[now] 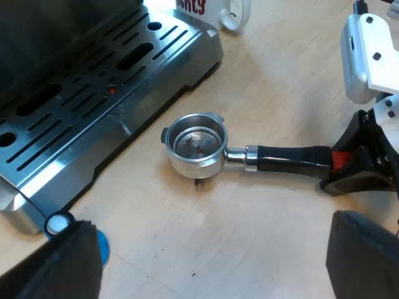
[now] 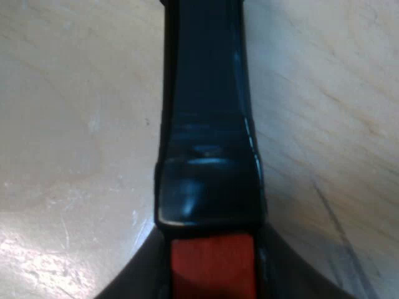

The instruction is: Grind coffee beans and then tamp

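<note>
With the right gripper (image 1: 350, 167) pinching the red end (image 2: 212, 271) of the holder (image 1: 194, 144), lift level off the table (image 1: 280, 81) beside the machine's drip tray (image 1: 93, 93) (basket up, no twisting). From the left wrist view: whole holder, left gripper (image 1: 212, 265) spread wide, blue tamper (image 1: 103, 246) close by. From the right: fingers flanking the red.

Silver metal holder (image 1: 194, 144) with a glossy black handle (image 1: 290, 159) ending in red, against a pale tabletop (image 1: 249, 237) of faint wood grain. The espresso machine (image 1: 93, 106) shows brushed silver striped with dark slots, plus one red dot. The mug (image 1: 218, 9) is white with red lettering; the tamper (image 1: 103, 246) is blue.
</note>
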